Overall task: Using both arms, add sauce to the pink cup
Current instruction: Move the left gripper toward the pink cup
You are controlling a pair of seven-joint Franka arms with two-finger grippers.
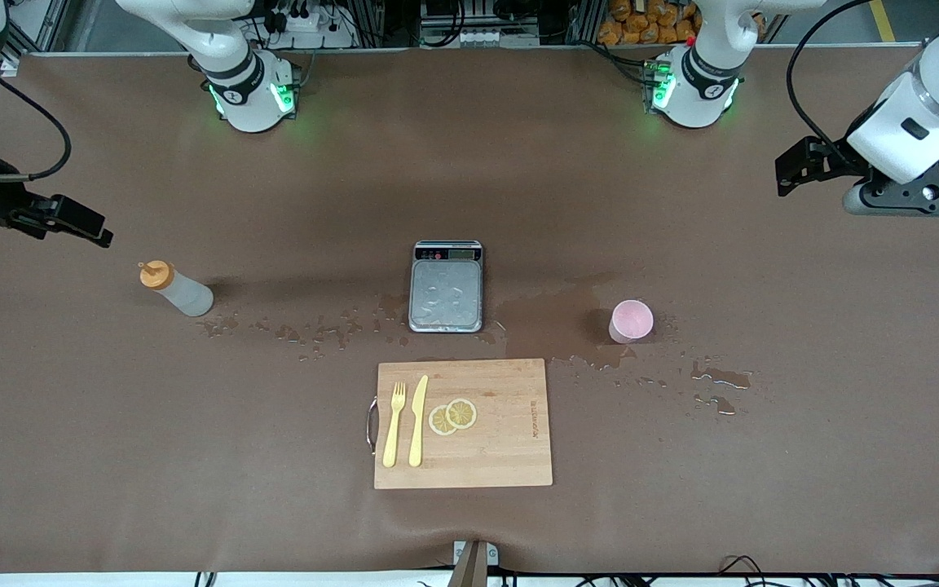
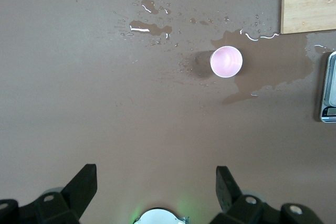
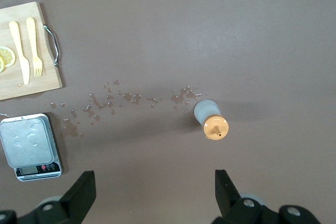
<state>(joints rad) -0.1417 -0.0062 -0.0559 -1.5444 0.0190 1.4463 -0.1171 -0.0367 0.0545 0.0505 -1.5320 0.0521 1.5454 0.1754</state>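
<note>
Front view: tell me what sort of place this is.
Probably a robotics lab bench set up for kitchen-style tasks. Two arm bases are bolted along a brown-covered table, with cables and racks at its edge. A cutting board, a scale and a sauce bottle lie staged among spills.

Table [image 1: 681,505] — sauce [image 1: 176,289], scale [image 1: 446,287], pink cup [image 1: 630,320], board [image 1: 463,424].

Even, bright light falls from overhead across my brown table [image 1: 111,456], and every view is sharp with no blur or edge warping. Shadows are soft and short: a faint one trails from the sauce bottle [image 1: 176,289] toward the scale [image 1: 446,285], whose steel plate shows a dull sheen. White glints edge the spilled puddles [image 2: 149,27], and green lamps glow at my arm bases [image 1: 253,98].
</note>
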